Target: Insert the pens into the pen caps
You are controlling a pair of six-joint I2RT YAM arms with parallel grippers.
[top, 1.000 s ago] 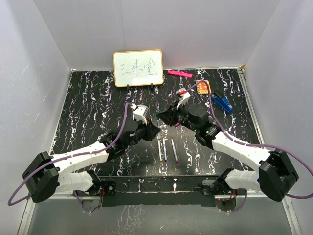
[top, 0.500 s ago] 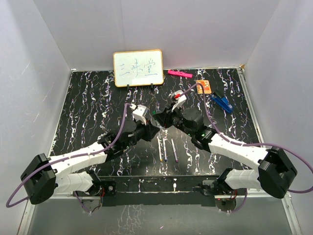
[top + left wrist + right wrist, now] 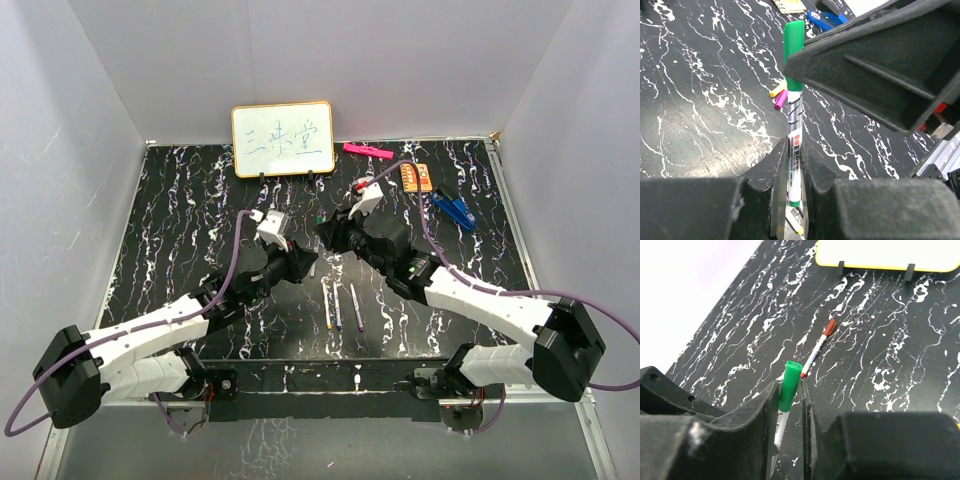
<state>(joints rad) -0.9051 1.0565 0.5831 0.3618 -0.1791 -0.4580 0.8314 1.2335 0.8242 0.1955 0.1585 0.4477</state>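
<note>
Capping green pen [image 3: 794, 125], clamped in left gripper [image 3: 794, 152], with green cap [image 3: 789, 382] released by right gripper [image 3: 790, 390]; next, draw right gripper away.

Centre of left wrist view: green pen [image 3: 794, 150], white barrel w/ print, green butt end, standing near-upright. The green cap [image 3: 793, 40] sits on its top end. Just left of the barrel, on the tabletop: yellow cap [image 3: 777, 90] & purple cap [image 3: 781, 98], side by side. Upper mid of right wrist view: red pen [image 3: 819, 346], dark red cap on, lying flat, diag. Lower centre of top view: 3 white pens [image 3: 338, 306] lying approx. parallel.
</note>
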